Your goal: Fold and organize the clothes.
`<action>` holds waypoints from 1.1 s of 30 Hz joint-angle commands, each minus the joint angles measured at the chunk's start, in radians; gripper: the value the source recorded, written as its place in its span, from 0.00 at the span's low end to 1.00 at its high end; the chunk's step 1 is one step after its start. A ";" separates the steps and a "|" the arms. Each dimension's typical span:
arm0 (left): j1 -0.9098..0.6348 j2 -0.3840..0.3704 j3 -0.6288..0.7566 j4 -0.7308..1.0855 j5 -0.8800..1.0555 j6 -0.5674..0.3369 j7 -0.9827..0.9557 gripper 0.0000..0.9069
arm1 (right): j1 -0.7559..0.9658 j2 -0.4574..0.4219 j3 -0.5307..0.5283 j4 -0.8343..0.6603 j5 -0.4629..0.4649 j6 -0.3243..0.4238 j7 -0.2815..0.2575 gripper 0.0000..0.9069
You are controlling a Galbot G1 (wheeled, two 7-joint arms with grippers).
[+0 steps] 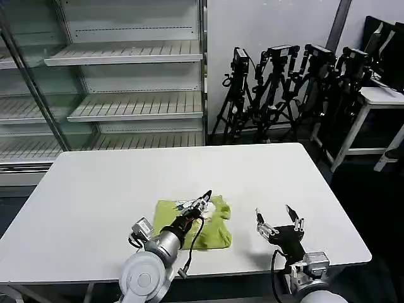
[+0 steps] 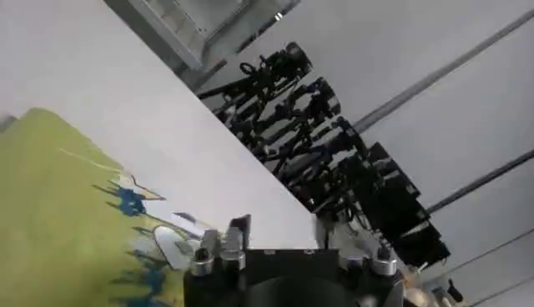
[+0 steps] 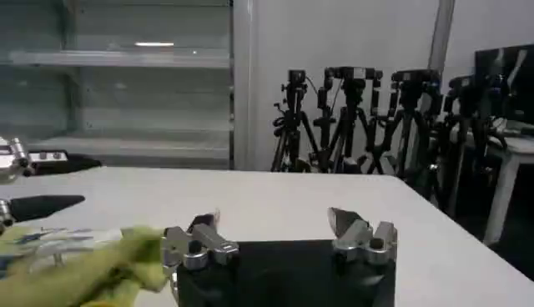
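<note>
Lime shirt (image 1: 201, 222), roughly folded with a blue-white print showing, lies near the desk's (image 1: 95, 196) front edge. Left gripper (image 1: 203, 202) sits over it, jaws wide, pinching no fabric. Right gripper (image 1: 278, 221) hovers just beside the shirt, jaws wide, holding nothing.

- A white table (image 1: 95, 189) stands in the middle of the room, its top bare toward the far edge.
- Behind it on the left, a glass-fronted shelving unit (image 1: 126, 82) with pale slatted shelves.
- A plain white wall (image 1: 271, 31) runs behind.
- Black camera tripods (image 1: 290, 88) cluster against that wall.
- Another white table (image 1: 379, 101) at far right.
</note>
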 commanded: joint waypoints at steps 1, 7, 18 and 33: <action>0.058 0.014 -0.070 -0.097 0.024 0.002 -0.001 1.00 | 0.000 0.001 0.001 0.009 0.000 0.000 0.000 1.00; 0.175 0.110 -0.213 -0.173 0.130 0.055 -0.005 1.00 | -0.004 0.004 -0.001 0.013 -0.003 0.004 -0.002 1.00; 0.212 0.170 -0.248 -0.089 0.316 0.126 -0.008 1.00 | -0.012 0.015 -0.011 0.014 -0.013 0.008 -0.005 1.00; 0.143 0.132 -0.180 0.038 0.185 0.160 0.017 1.00 | -0.039 0.030 0.004 0.030 -0.017 0.008 -0.005 1.00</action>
